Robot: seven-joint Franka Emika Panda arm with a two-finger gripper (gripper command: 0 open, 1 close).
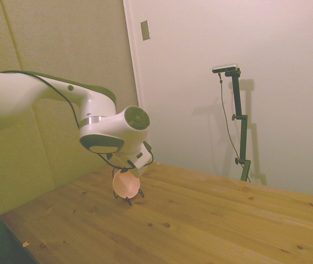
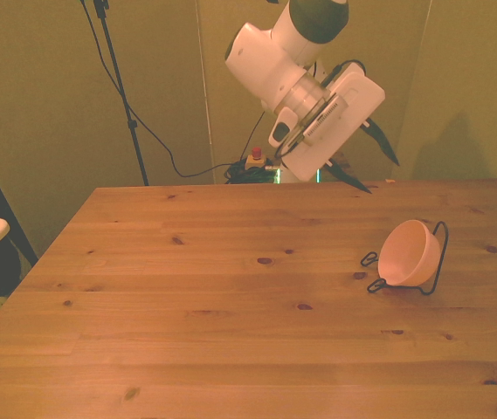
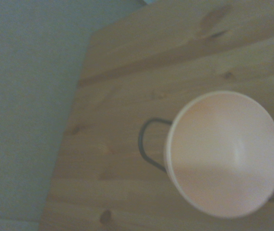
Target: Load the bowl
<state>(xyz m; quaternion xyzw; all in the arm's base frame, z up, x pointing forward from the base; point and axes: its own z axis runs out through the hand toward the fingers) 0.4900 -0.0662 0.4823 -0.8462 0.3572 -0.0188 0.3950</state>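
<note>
Leaning on edge in the rack [image 2: 438, 255], the bowl [image 2: 410, 253] looks loaded but only loosely propped. The gripper [image 2: 372, 155] hangs above it, fingers spread, holding nothing; a nudge could tip the bowl onto the table [image 2: 204, 305].

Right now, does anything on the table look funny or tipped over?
The pink bowl sits on its edge in the black wire rack, near the front view's right, but that looks propped on purpose. Nothing is spilled or broken.
</note>
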